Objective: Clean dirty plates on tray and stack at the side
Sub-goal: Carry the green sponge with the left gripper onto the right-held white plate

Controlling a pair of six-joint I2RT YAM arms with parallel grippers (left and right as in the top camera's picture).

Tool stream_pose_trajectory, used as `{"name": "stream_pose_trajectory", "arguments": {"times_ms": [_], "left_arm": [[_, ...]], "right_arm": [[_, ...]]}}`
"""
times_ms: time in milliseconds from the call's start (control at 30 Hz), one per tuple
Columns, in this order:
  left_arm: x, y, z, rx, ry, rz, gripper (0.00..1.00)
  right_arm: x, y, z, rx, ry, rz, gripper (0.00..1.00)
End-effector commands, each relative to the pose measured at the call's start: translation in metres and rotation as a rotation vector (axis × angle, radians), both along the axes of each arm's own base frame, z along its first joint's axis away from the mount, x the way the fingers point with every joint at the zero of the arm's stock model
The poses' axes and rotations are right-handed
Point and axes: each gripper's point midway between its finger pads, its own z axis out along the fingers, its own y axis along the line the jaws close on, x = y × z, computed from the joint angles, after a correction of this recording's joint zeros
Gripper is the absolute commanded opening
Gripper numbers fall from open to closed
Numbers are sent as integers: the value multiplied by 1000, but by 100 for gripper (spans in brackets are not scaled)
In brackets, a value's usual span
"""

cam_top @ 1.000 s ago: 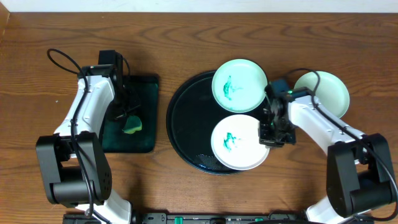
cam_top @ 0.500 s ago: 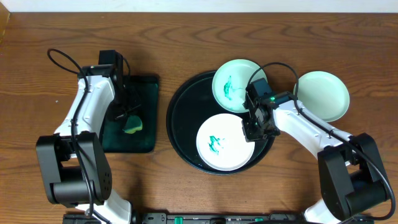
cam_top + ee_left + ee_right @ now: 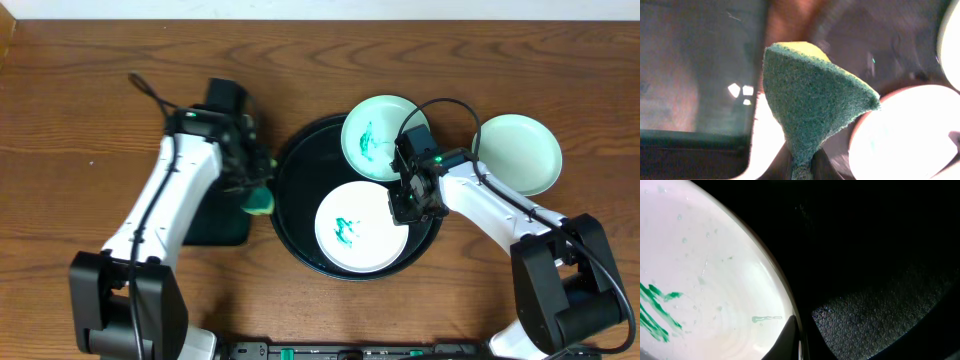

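Well, my right pincer (image 3: 405,207) is nipped narrow over the right rim of the white round shallow plate (image 3: 358,228), one finger on its inner face and one outside it. That plate carries teal streaks left of its middle and lies flat in the front half of the large round black glossy tray (image 3: 300,170), whose bare pebbled floor shows dark just past my fingers. Just behind it a smeared mint-green round plate (image 3: 378,138) rests at the tray's far right rim, and my right wrist crosses its right edge. Further right, off the tray, a second mint-green round plate (image 3: 520,152) lies on the brown wooden table (image 3: 100,60), my cable arcing over its left edge. My left pincer (image 3: 802,166) is closed on a green scouring sponge with a yellow back (image 3: 810,100), held at the round tray's left rim. To its left lies a small black rectangular tray (image 3: 215,225), partly under my left arm.
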Motion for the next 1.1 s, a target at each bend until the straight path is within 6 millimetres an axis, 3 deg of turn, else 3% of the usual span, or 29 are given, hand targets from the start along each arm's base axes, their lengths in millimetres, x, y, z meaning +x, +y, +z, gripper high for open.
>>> {"name": "stream_pose_trajectory", "arguments": {"times_ms": [0, 267, 467, 800, 1067], "left_arm": [[-5, -33, 10, -42, -14, -73, 7], [-18, -95, 6, -82, -44, -122, 7], [-20, -111, -19, -95, 9, -106, 7], [-34, -136, -84, -130, 200, -138, 7], [-60, -172, -106, -157, 262, -216, 7]], "right_arm": [[-2, -1, -4, -9, 10, -15, 1], [-2, -1, -4, -8, 10, -23, 1], [-2, 0, -4, -8, 10, -22, 1], [-2, -1, -4, -9, 11, -21, 1], [-3, 0, -4, -2, 16, -18, 1]]}}
